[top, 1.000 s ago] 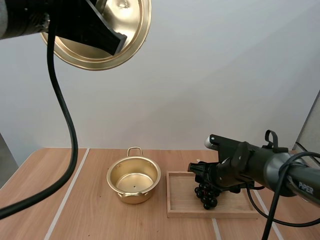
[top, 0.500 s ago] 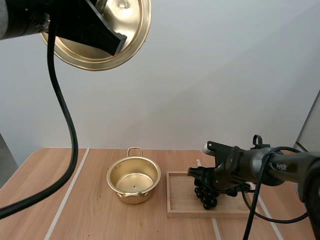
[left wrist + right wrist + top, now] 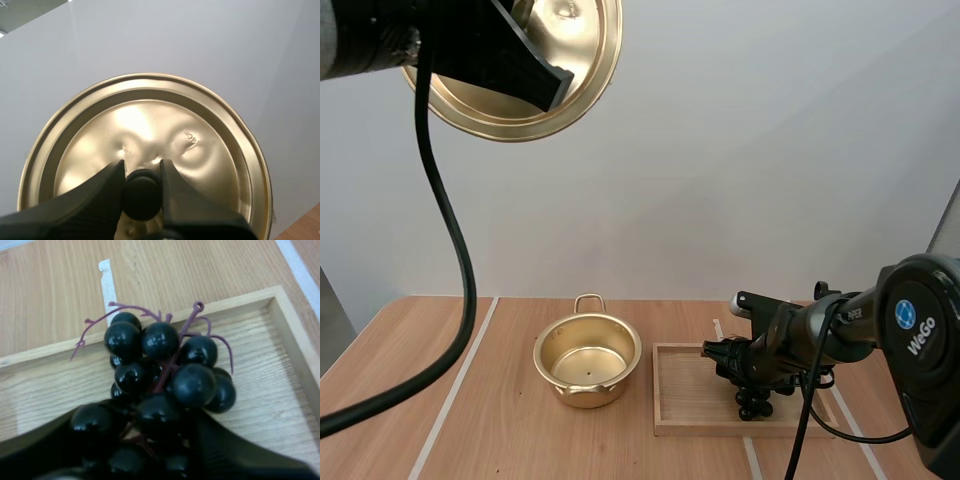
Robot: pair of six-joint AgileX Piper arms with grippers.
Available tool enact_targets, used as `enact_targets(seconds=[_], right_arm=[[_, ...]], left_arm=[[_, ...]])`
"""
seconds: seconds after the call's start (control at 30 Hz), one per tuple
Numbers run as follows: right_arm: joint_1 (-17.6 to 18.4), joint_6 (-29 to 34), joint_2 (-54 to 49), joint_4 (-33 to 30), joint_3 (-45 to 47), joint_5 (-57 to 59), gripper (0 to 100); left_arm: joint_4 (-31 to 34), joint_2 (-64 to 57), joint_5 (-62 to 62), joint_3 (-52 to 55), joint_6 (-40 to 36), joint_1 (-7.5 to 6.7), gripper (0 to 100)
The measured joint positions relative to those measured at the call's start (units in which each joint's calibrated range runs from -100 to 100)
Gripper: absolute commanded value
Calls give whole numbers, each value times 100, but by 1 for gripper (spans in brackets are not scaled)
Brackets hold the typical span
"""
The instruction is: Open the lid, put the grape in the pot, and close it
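My left gripper [image 3: 142, 172] is shut on the black knob [image 3: 142, 194] of the gold lid [image 3: 200, 150] and holds it high above the table's left side [image 3: 535, 60]. The open gold pot [image 3: 587, 360] stands on the table with nothing inside. To its right, a bunch of dark grapes [image 3: 160, 365] with purple stems lies in the wooden tray [image 3: 280, 340]. My right gripper [image 3: 150, 420] is low over the tray [image 3: 685, 400], its two fingers still open around the near end of the bunch [image 3: 754, 402].
White tape lines [image 3: 455, 385] run across the wooden table. The tray's raised rim [image 3: 45, 356] surrounds the grapes. Bare table lies between the pot and the tray.
My right arm has dropped lower over the tray and shifted slightly right, covering more of the grapes. The left arm and lid have not moved.
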Motion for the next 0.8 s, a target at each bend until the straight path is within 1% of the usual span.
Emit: enact_targets(seconds=[0.17, 0.3, 0.43, 0.67, 0.77, 0.8], right_arm=[[0, 0, 0, 119, -23, 0, 0], [0, 0, -80, -16, -39, 74, 0], [0, 0, -506, -34, -276, 862, 0], [17, 10, -1595, -49, -1059, 2462, 0], [80, 10, -1844, -53, -1300, 2874, 0], [167, 10, -2006, -63, -1471, 3127, 0]], left_arm=[[0, 0, 0, 0, 0, 0, 0], [0, 0, 0, 0, 0, 0, 0], [0, 0, 0, 0, 0, 0, 0], [0, 0, 0, 0, 0, 0, 0], [0, 0, 0, 0, 0, 0, 0], [0, 0, 0, 0, 0, 0, 0]])
